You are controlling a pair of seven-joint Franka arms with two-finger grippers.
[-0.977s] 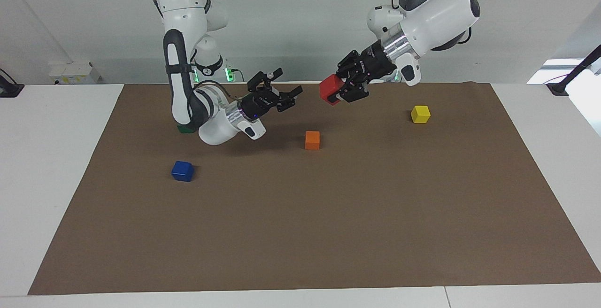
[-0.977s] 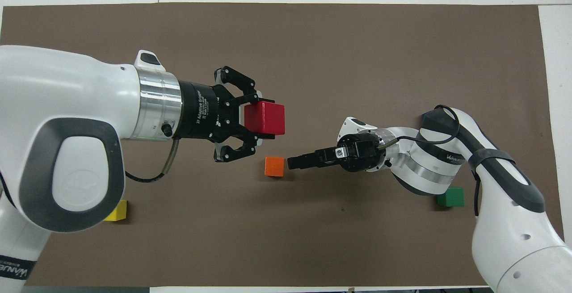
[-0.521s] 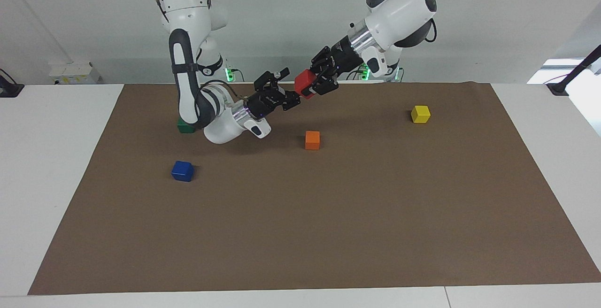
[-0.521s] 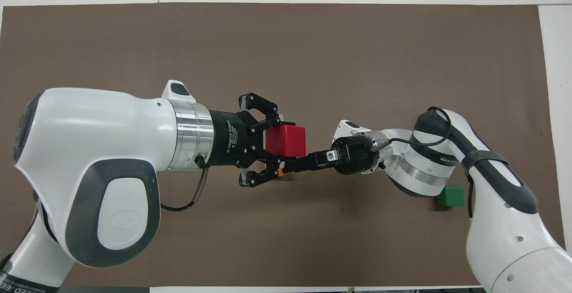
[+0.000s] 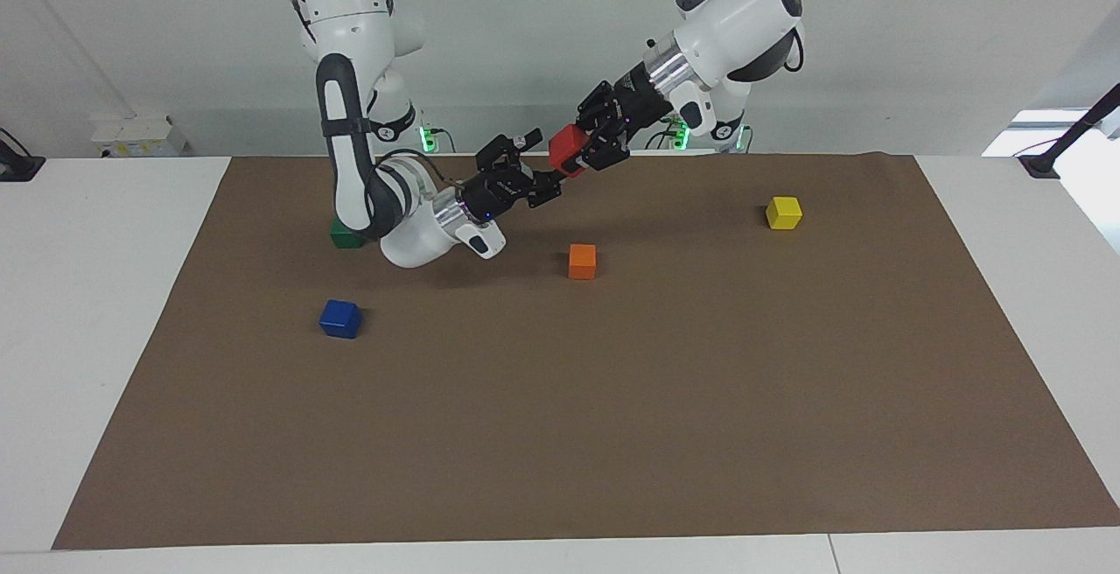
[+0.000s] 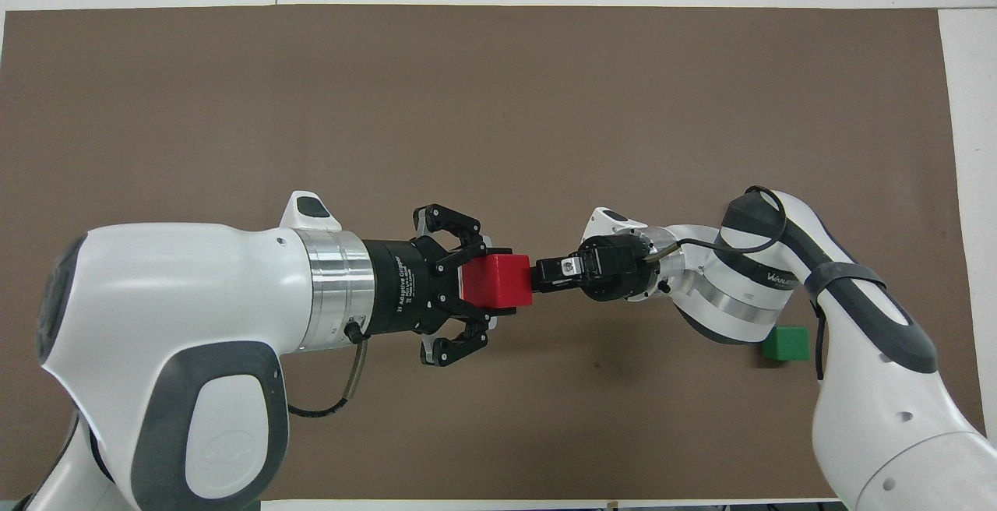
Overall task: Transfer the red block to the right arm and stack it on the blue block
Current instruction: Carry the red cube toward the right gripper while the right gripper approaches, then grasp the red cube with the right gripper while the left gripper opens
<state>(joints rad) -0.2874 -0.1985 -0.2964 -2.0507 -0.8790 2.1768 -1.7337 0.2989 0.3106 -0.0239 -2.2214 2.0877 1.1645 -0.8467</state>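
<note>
The red block (image 5: pixel 565 149), a small glossy hard-edged cube, hangs in the air over the brown mat (image 5: pixel 612 434), toward the robots' edge of it, pinched between the pressed-in fingers of the left gripper (image 5: pixel 588 154), whose black linkage splays out to either side of it. The right gripper (image 5: pixel 541 180) meets the same cube from the other arm's side, its black fingers set above and below the block; they do not yet press on it. Both arms are smooth white shells with grey panels and a ribbed silver ring at the wrist. The blue block (image 5: pixel 340 318), a deep-blue cube of the same size, sits alone on the mat toward the right arm's end of the table, farther from the robots than the dark green cube (image 5: pixel 347 235) that lies partly hidden by the right arm. An orange cube (image 5: pixel 582 261) rests near the middle and a yellow cube (image 5: pixel 783 213) toward the left arm's end. The mat is matt, flat, paper-like and rectangular, laid on a white table (image 5: pixel 105 294) before a plain pale wall (image 5: pixel 525 49).
</note>
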